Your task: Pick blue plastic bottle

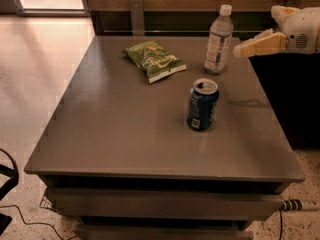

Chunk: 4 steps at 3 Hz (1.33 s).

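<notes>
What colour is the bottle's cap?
The cap is white, camera view; the gripper hovers beside the bottle.

The table [125, 134] fills the middle of the frame; on it the bottle [218, 41] stands upright in the upper right, near the back edge; the bag [154, 60] lies left of the bottle, in the upper middle; the can [202, 105] stands upright below the bottle, right of centre, apart from both; the gripper [248, 47] hangs at the upper right of the frame, just beside the bottle's right side, above the table's right edge; whether they touch cannot be told.
</notes>
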Available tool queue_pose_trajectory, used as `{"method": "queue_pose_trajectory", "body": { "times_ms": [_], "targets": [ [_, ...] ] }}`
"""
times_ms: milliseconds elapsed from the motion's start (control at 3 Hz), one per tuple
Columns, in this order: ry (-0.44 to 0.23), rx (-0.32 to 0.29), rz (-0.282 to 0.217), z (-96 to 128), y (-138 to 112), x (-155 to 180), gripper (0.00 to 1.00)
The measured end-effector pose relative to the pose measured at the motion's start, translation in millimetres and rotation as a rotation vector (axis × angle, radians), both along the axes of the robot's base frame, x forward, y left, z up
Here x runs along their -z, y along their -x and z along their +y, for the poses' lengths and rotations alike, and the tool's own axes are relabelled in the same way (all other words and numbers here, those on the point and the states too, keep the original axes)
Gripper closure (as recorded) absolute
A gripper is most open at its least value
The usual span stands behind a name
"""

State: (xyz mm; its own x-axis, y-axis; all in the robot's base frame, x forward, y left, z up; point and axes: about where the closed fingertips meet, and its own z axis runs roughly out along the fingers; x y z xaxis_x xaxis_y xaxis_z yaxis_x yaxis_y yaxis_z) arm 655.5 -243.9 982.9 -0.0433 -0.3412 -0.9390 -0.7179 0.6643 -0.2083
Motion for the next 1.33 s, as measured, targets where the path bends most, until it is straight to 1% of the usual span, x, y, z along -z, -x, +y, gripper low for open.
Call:
{"method": "queue_pose_trajectory", "body": {
  "times_ms": [333, 667, 1000, 1333],
  "targets": [
    [-0.052, -0.008, 0.032, 1.6, -26.0, 15.2, 0.0],
    [-0.104, -0.011, 0.05, 2.7, -47.1, 26.4, 0.0],
    [-0.156, -0.024, 0.063, 8.7, -63.8, 36.6, 0.0],
    [-0.186, -0.049, 0.083, 19.8, -74.6, 47.1, 0.0]
  ]
}}
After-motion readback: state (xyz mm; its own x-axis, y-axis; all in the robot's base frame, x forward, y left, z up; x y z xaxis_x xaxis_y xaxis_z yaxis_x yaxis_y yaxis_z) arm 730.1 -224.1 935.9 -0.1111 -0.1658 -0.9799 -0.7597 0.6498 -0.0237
